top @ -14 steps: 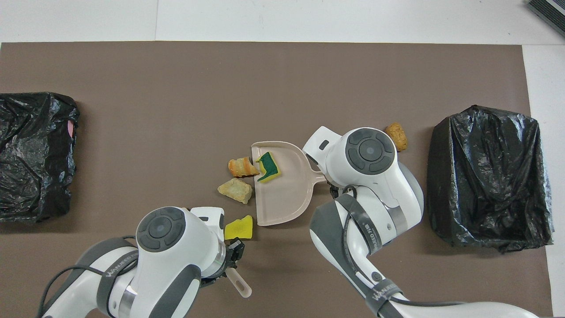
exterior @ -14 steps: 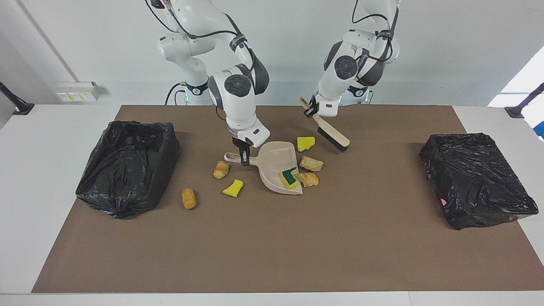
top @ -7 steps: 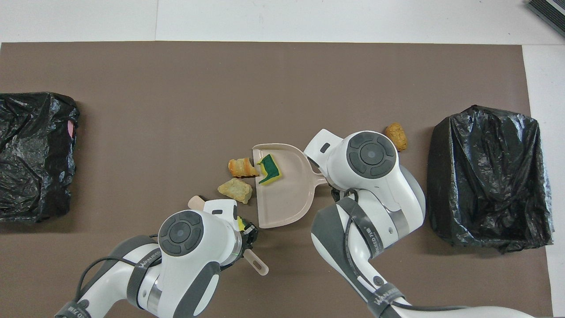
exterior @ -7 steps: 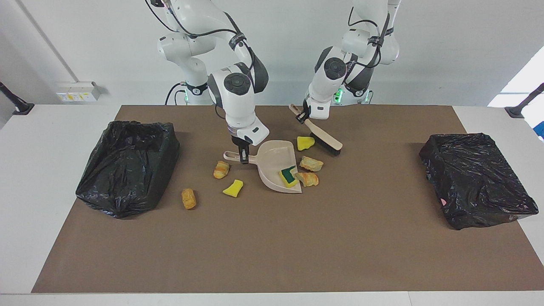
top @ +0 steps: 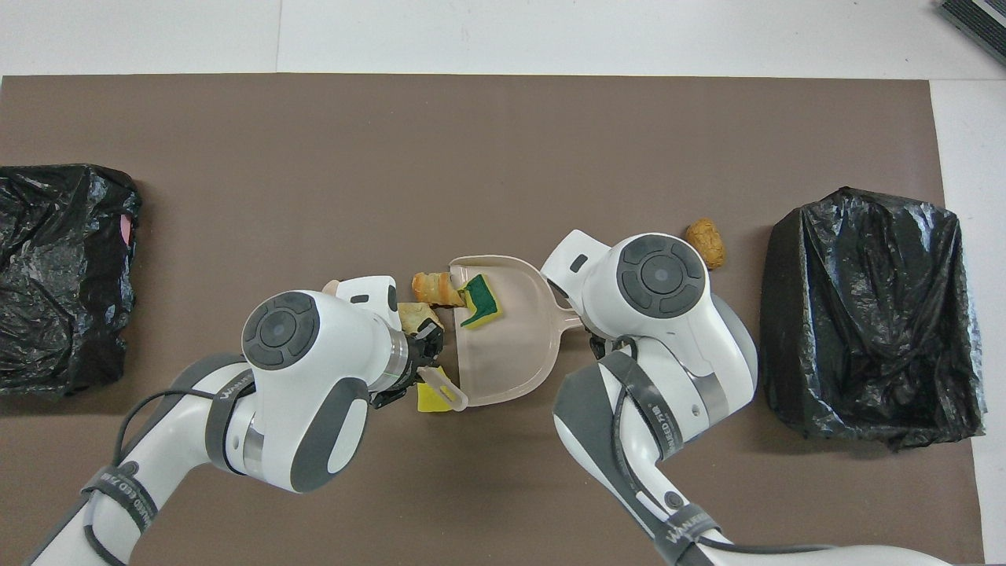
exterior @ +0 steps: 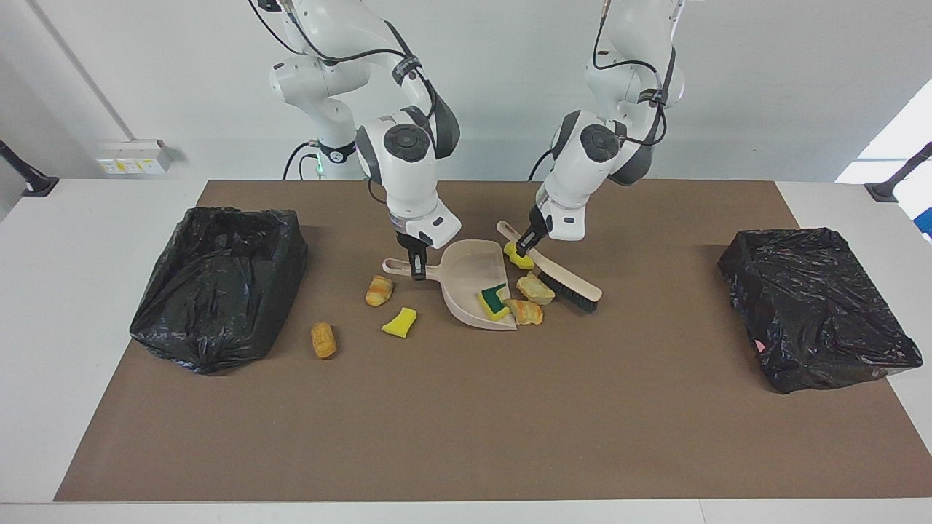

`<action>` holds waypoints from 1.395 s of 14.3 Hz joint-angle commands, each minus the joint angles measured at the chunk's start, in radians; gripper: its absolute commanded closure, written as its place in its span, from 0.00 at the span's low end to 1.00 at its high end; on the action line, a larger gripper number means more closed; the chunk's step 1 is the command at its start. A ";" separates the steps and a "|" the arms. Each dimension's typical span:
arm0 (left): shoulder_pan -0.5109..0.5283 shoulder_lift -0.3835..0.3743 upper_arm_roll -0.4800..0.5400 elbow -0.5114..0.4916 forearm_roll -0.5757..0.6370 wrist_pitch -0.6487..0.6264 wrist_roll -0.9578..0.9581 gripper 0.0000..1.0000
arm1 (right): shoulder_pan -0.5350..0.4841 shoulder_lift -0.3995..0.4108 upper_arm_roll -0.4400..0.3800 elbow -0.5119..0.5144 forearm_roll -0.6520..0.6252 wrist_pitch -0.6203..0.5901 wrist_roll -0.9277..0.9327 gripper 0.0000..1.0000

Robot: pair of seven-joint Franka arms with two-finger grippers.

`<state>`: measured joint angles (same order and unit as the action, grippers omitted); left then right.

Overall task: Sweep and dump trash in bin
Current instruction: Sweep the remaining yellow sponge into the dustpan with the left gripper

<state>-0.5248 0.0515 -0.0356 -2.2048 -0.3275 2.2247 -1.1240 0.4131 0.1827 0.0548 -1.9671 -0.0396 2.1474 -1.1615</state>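
1. Beige plastic is what both your claws hold: the right gripper is clamped on the handle of the dustpan, and the left gripper is clamped on the handle of the hand brush.
2. Your dustpan sits flat on the brown mat near the middle of the desk, closer to the robots' edge. The yellow-and-green sponge lies inside it, by the open lip.
3. Your brush slants down from the left gripper, bristles on the mat. A bread piece touches the bristles on the pan's side, and a second bread piece lies at the pan's lip.
4. A yellow sponge chunk lies right under the left gripper, beside the pan's open lip.
5. Toward the right arm's end, away from both claws, lie a croissant piece, a yellow chunk and an orange-tan scrap.
6. One black-lined bin stands at the right arm's end of the desk, the other bin at the left arm's end.
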 commanded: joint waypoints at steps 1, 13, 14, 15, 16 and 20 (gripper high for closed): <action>0.049 -0.054 -0.006 0.072 0.038 -0.269 0.152 1.00 | -0.007 -0.026 0.003 -0.039 -0.020 0.020 -0.021 1.00; -0.035 -0.101 -0.014 -0.121 0.062 -0.070 0.603 1.00 | -0.003 -0.026 0.003 -0.039 -0.020 0.013 -0.023 1.00; -0.061 -0.095 -0.014 -0.121 0.061 -0.057 0.571 1.00 | -0.003 -0.026 0.003 -0.041 -0.020 0.012 -0.023 1.00; -0.082 -0.076 -0.014 -0.121 0.058 -0.019 0.541 1.00 | -0.003 -0.028 0.003 -0.039 -0.020 0.012 -0.023 1.00; -0.101 -0.070 -0.015 -0.121 0.050 0.018 0.518 1.00 | -0.003 -0.026 0.003 -0.039 -0.020 0.012 -0.023 1.00; -0.147 -0.044 -0.015 -0.079 -0.017 0.070 0.486 1.00 | -0.003 -0.026 0.003 -0.039 -0.020 0.014 -0.023 1.00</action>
<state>-0.6414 -0.0129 -0.0606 -2.3044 -0.3094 2.2614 -0.6279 0.4134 0.1819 0.0549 -1.9689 -0.0401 2.1474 -1.1615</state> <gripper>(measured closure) 0.744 0.692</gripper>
